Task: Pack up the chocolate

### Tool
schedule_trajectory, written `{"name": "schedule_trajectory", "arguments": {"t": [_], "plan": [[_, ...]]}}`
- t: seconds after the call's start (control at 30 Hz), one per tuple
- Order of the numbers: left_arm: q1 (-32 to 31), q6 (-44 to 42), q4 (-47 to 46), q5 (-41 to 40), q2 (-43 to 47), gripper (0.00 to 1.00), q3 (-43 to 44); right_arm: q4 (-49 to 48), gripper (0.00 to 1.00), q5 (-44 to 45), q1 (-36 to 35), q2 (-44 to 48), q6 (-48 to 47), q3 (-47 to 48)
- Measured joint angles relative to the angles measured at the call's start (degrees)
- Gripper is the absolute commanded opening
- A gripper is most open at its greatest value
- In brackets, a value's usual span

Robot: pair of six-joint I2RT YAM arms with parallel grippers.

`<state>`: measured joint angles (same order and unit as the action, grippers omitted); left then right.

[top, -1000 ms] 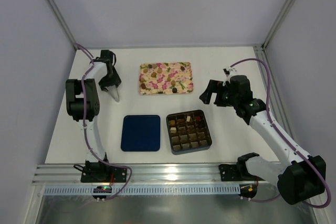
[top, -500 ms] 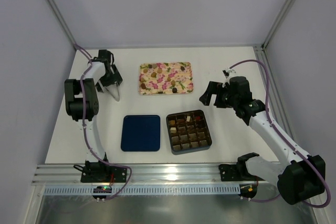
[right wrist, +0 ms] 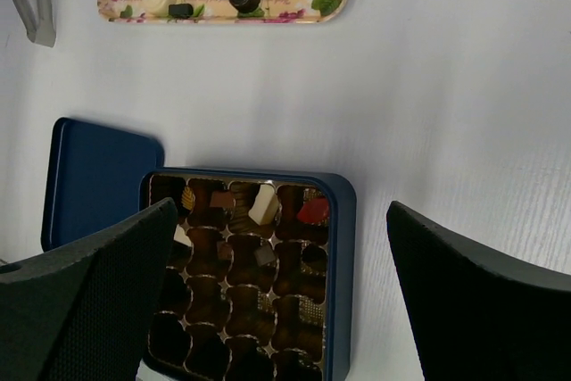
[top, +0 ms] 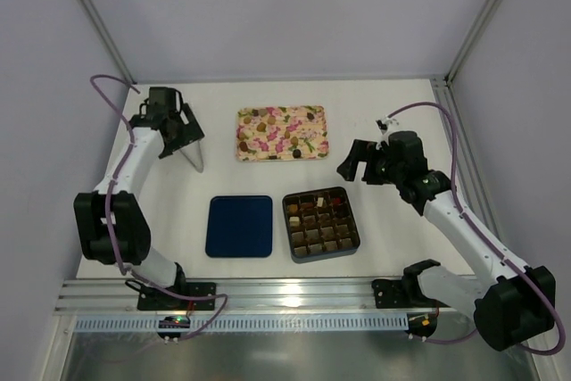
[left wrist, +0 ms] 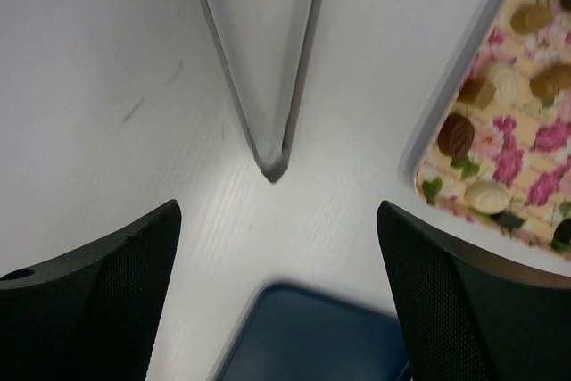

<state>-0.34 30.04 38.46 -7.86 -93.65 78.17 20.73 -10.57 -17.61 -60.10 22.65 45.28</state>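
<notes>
Top external view: on the white table point(top: 393, 104) a floral tray point(top: 314, 127) lies at 12 o'clock. A dark gridded box point(right wrist: 343, 274) sits toward 6 o'clock of it, with a blue lid point(top: 239, 226) flat just beside the box at its 9 o'clock. A pale tapered piece point(left wrist: 259, 60) lies at 9 o'clock of the tray, apart from its rim.

The chocolate point(right wrist: 265, 204) is split between two containers. Brown, tan and whitish pieces are scattered loose on the tray. In the box, the far row holds tan, brown, whitish and red pieces. Whether the nearer dark cells are filled I cannot tell.

The left gripper point(left wrist: 277, 220) hovers by the tapered piece, fingers spread wide with nothing between them. The right gripper point(right wrist: 281, 210) hangs at 2 o'clock of the box, also spread wide and empty.
</notes>
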Motion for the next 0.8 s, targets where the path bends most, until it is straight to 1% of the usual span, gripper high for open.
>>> {"name": "schedule_trajectory", "arguments": {"t": [0.07, 0.13, 0.17, 0.27, 0.33, 0.5, 0.67, 0.8], "plan": [[-1.95, 0.5, 0.2, 0.33, 4.76, 0.83, -5.05, 0.11, 1.0, 0.5, -1.79, 0.0, 0.0, 0.0], [-4.0, 1.18, 0.46, 1.01, 7.56, 0.81, -9.81, 0.22, 1.0, 1.4, -4.76, -0.07, 0.09, 0.04], [-4.96, 1.42, 0.85, 1.64, 8.5, 0.78, -12.11, 0.31, 1.0, 1.86, -6.45, -0.2, 0.15, 0.11], [-7.69, 2.69, 2.4, 2.89, 10.1, 0.75, -18.25, 0.28, 1.0, 2.67, -10.62, -0.85, 0.5, 0.24], [-9.64, 3.41, 3.52, 3.43, 10.54, 0.74, -21.18, 0.28, 1.0, 3.1, -12.39, -1.38, 0.98, 0.26], [-13.05, 4.68, 4.48, 5.09, 10.67, 0.68, -24.17, 0.33, 1.0, 4.96, -16.26, -3.08, 2.16, 1.09], [-13.05, 5.4, 4.42, 6.01, 10.67, 0.61, -25.68, 0.22, 1.0, 6.62, -21.27, -4.79, 3.34, 2.84], [-13.05, 5.51, 4.42, 6.62, 10.54, 0.54, -27.02, -0.15, 1.0, 7.54, -23.69, -5.46, 4.35, 3.17]]}}
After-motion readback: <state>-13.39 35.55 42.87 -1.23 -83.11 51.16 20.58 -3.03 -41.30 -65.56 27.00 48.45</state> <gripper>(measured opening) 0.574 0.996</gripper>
